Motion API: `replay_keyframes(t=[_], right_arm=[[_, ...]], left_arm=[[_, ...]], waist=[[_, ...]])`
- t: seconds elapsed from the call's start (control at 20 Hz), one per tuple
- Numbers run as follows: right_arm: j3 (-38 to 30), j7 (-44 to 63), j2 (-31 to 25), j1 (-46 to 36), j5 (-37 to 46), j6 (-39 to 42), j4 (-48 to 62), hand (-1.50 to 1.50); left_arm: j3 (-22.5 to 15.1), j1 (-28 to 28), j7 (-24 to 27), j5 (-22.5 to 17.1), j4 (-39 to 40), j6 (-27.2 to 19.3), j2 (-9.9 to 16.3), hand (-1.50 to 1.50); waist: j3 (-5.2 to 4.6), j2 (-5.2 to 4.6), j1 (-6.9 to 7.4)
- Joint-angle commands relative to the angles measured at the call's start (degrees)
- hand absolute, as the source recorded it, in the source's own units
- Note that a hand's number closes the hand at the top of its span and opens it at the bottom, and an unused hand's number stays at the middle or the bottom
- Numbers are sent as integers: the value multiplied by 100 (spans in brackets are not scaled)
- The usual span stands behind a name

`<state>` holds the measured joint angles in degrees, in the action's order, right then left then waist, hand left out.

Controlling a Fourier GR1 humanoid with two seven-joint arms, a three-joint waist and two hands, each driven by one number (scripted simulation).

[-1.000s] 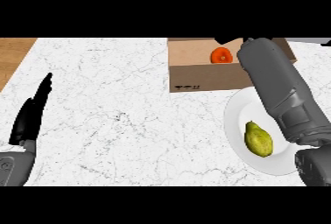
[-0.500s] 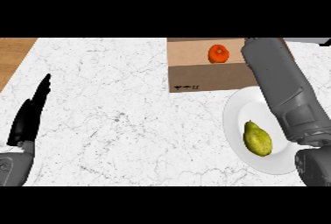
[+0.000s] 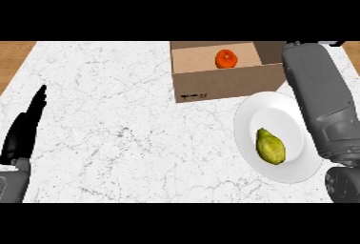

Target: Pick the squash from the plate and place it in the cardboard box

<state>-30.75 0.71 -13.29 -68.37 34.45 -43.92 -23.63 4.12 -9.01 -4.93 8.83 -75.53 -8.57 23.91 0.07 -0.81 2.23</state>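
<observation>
- Head view: the squash (image 3: pixel 271 147) lies on the white plate (image 3: pixel 255 114) at the right of the counter (image 3: pixel 112 95), just in front of the cardboard box (image 3: pixel 225 83), which already holds a small orange fruit (image 3: pixel 225 58).
- The squash's long axis runs roughly away from the robot, with the narrow end pointing toward the box.
- The right forearm (image 3: pixel 320 100) stretches up the right edge, just beside the plate and overlapping its rim. Its hand is hidden past the top of the view, near the box's far right corner, so I cannot tell how its fingers stand.
- The squash therefore lies back toward the robot and to the left of that arm, which is by far the nearer one.
- The left hand (image 3: pixel 25 126) rests at the left edge, fingers straight and pressed together, well apart from the plate.
- Compared with a second ago, the right forearm has swung rightward, uncovering the box's inside; the squash and plate have not shifted.
</observation>
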Motion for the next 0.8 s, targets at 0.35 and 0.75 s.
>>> replay_keyframes(t=[0.35, 0.75], right_arm=[[301, 196, -145, 1789, -449, 850, -1918, -150], [804, 1215, -435, 3587, -646, 2348, -4444, -150]], left_arm=[[245, 686, 341, 57, -90, -126, -107, 0], [243, 610, -207, 112, -440, 8, -44, 0]], waist=[[-14, 175, -420], [-13, 160, -420]])
